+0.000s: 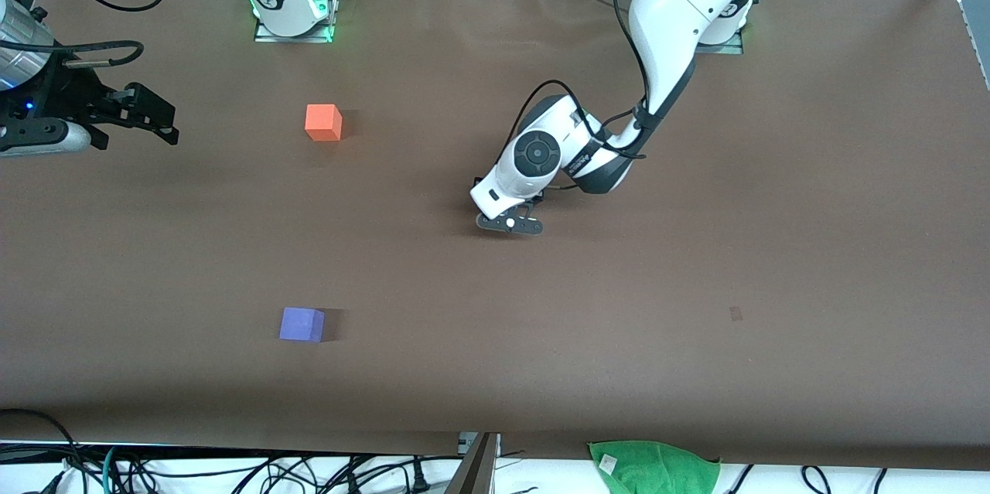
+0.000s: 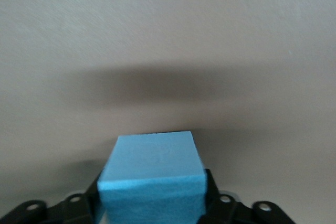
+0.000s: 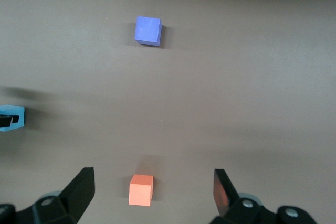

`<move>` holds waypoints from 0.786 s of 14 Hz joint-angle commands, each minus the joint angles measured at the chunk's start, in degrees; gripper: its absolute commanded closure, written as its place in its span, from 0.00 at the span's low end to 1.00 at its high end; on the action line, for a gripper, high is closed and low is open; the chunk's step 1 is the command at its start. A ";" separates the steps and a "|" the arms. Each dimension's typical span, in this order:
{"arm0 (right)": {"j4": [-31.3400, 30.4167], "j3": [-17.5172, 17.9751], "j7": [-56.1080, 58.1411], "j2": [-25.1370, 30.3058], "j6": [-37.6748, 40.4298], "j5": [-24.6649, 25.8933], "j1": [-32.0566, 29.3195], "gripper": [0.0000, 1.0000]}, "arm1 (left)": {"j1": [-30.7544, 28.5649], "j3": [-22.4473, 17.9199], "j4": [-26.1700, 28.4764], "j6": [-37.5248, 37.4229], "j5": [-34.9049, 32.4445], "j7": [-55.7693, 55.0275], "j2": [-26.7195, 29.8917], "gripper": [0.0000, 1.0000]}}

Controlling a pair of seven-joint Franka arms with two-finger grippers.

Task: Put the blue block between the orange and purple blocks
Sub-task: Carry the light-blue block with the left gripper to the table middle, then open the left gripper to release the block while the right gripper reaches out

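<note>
So the left pincer (image 1: 508, 222) is letting go of the blue block (image 2: 152, 179), the cube sitting square between its fingers in the left wrist view, though the arm's own wrist hides it from the front camera. That pincer hangs low over open bench (image 1: 696, 285) near the middle, toward the left arm's end from the other two cubes, and whether the block is touching the surface or just clear of it I can't tell from here. The release is under way here, then; getting the block between the other two is what's left. Out from there, the orange block (image 1: 322, 122) sits farther from the front camera and the purple block (image 1: 302, 324) nearer to it, well apart, with a wide bare gap between them, and that gap is the target. By my read the blue cube needs to travel toward the right arm's end to land on the line joining them, then be released. Over at the right arm's end, the right pincer (image 1: 143, 117) waits above the bench, fingers spread wide, holding nothing.
</note>
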State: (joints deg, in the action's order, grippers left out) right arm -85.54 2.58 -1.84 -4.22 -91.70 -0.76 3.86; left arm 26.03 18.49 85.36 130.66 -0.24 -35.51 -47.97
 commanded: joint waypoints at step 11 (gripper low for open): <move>0.55 0.15 0.43 -0.09 0.64 -0.11 -0.16 0.00 | -8.70 0.58 -0.38 -12.17 5.52 0.97 15.96 0.00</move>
State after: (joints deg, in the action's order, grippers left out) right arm -85.54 2.59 -1.84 -4.22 -91.68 -0.76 3.86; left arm 20.61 19.37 83.34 120.54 4.63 -35.46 -35.44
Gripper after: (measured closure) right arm 0.000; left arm 0.000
